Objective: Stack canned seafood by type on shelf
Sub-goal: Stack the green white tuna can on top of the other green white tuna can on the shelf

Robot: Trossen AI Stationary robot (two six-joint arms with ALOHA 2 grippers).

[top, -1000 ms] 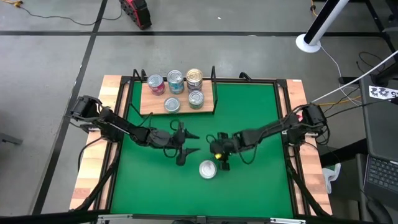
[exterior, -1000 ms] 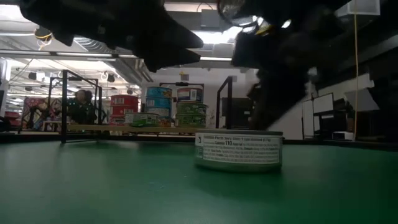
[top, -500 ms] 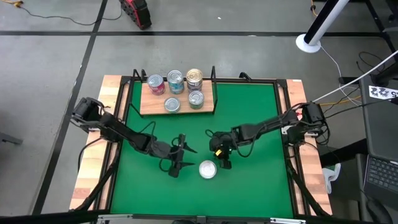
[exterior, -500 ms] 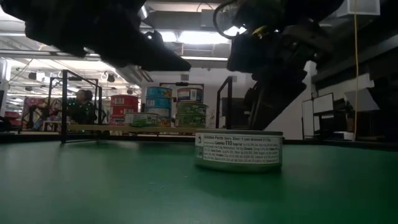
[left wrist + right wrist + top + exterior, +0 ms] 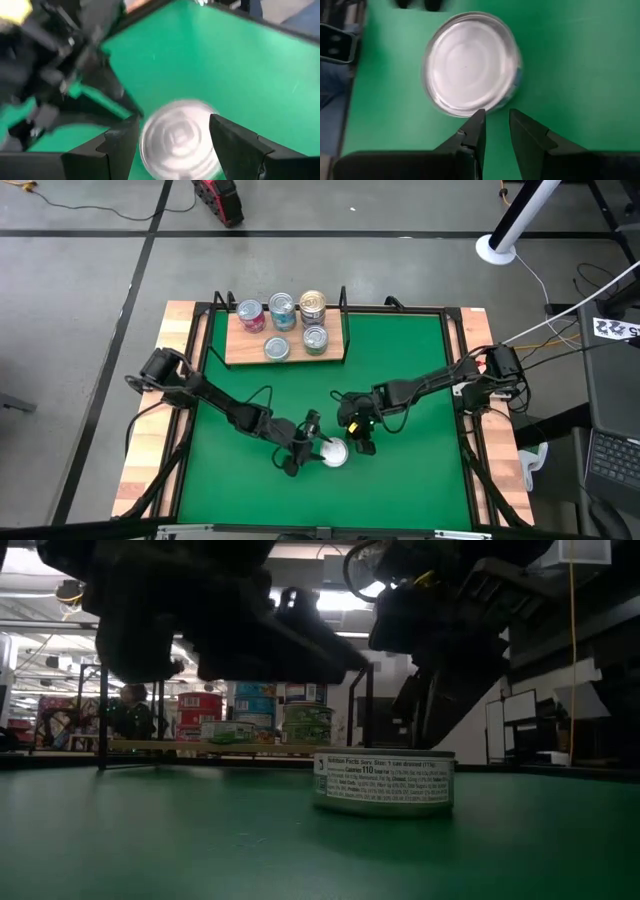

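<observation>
Now, from my seat, the left gripper [image 5: 305, 451] has its fingers [image 5: 117, 145] spread wide, and the loose tin [image 5: 333, 452] lies straight ahead in the gap between them, lid up on the green mat [image 5: 400, 370]. I think the fingers are not yet touching its sides, though the left wrist view is smeared. Being round and squat, the tin has no long axis to line up with; only centring matters. Just beyond the tin's far side, the right gripper [image 5: 359, 442] hovers with narrow fingers holding nothing. I judge the left arm better placed to take it. Five other tins [image 5: 282, 310] stand on the shelf [image 5: 236, 348], close together.
</observation>
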